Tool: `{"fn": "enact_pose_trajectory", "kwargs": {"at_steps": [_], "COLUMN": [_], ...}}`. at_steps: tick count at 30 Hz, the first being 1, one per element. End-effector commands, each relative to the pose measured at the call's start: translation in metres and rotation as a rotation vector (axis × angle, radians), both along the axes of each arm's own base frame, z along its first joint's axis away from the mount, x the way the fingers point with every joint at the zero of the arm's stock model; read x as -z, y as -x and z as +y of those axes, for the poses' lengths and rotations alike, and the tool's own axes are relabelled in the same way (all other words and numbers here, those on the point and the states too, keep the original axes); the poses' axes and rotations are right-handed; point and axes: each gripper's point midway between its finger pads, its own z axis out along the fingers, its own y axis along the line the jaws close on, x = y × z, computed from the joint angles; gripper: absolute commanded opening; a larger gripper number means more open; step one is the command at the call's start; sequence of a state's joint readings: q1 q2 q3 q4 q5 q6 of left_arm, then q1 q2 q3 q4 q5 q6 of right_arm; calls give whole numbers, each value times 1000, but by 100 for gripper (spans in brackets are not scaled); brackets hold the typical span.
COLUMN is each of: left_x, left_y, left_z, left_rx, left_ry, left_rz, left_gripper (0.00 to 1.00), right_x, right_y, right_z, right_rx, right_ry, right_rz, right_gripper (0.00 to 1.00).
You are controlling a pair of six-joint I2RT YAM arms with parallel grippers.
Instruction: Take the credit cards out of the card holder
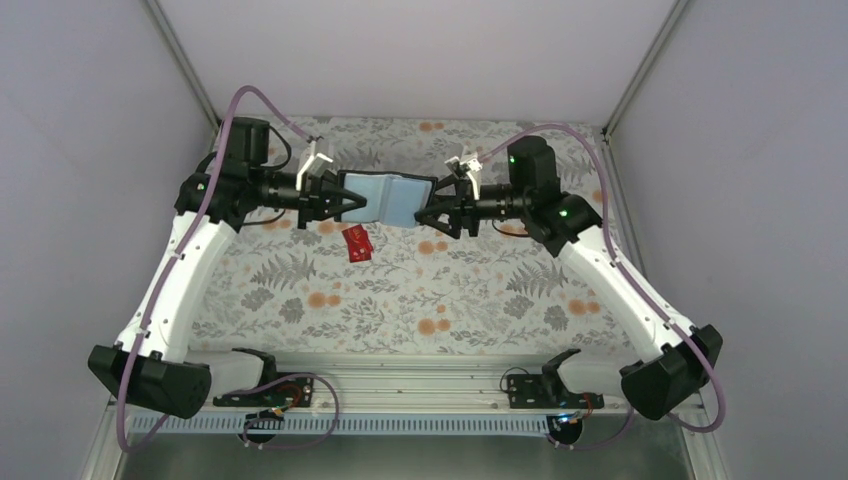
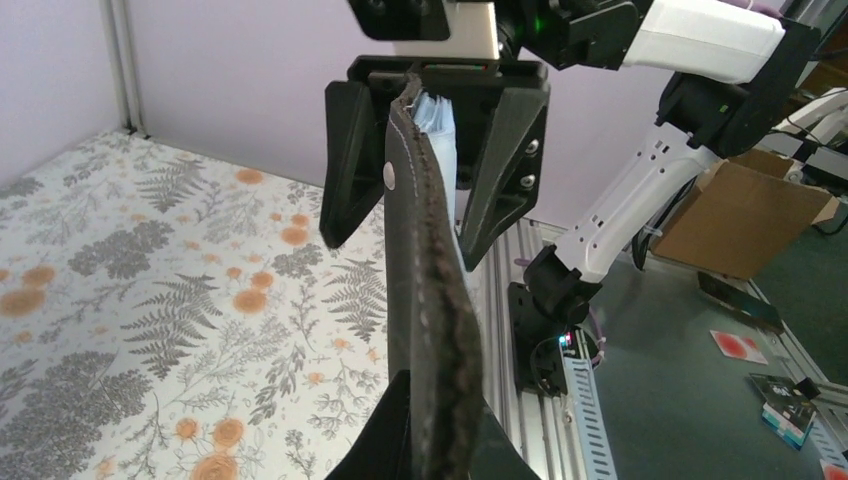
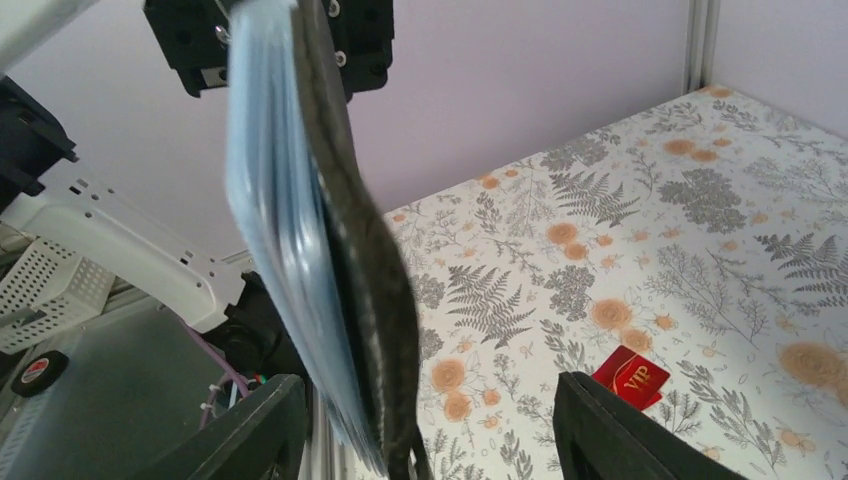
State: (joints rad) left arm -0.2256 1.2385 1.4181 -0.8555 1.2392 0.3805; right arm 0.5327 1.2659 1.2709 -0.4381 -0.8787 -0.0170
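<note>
The card holder (image 1: 385, 198) hangs unfolded in the air between both arms, its light blue inner face up and its black outside below. My left gripper (image 1: 338, 203) is shut on its left end; in the left wrist view the black edge (image 2: 430, 280) runs out from between my fingers. My right gripper (image 1: 432, 217) is open, with its fingers (image 3: 600, 425) standing wide on either side of the holder's right end (image 3: 350, 260) and gaps on both sides. Red credit cards (image 1: 357, 243) lie overlapped on the floral cloth below the holder; one reads VIP (image 3: 630, 377).
The floral cloth (image 1: 460, 290) covers the table inside pale lavender walls. An aluminium rail (image 1: 400, 385) with both arm bases runs along the near edge. Beyond the table, the left wrist view shows a cardboard box (image 2: 745, 215) and loose cards on the floor (image 2: 740, 345).
</note>
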Motion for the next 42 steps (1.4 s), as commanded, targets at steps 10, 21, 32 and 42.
{"fn": "enact_pose_trajectory", "kwargs": {"at_steps": [10,21,32,42], "left_x": [-1,1,7,24], "left_y": [15,18,7,-10], "left_z": [0,-2,-4,-4], "left_rx": [76,106,78,8], "left_ry": [27,57,48,-2], "left_rz": [-35,-18,11,28], "left_gripper": [2,2,2,55], "right_x": [-11,-26,-34,-32], "right_y": [13,19,32,8], "right_z": [-7,9,42,48], "right_rx": [-18,0,-61,65], "right_ry": [-12,-86,-120,-100], "right_rz": [-137,-198,-220,-118], "right_gripper": [49,32,29,4]}}
